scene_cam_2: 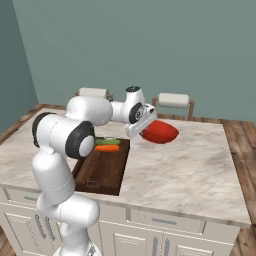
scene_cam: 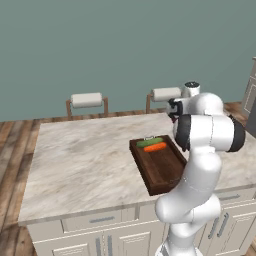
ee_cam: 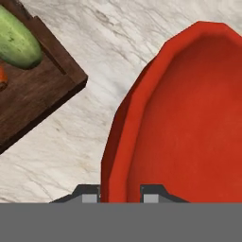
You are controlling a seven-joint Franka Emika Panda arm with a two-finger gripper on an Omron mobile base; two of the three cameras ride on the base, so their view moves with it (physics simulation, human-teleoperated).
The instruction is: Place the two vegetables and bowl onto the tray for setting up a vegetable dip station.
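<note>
You have both vegetables, cucumber [scene_cam: 149,142] and carrot [scene_cam: 155,147], lying on the tray [scene_cam: 162,167], while the gripper [ee_cam: 120,193] pinches the rim of the red bowl [scene_cam_2: 161,132] beside the tray, so the bowl remains to transfer.

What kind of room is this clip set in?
Most likely a home kitchen, rendered: a marble-topped island with white drawers and cabinet doors below, stools at its far side, and a wooden tray of vegetables.
</note>
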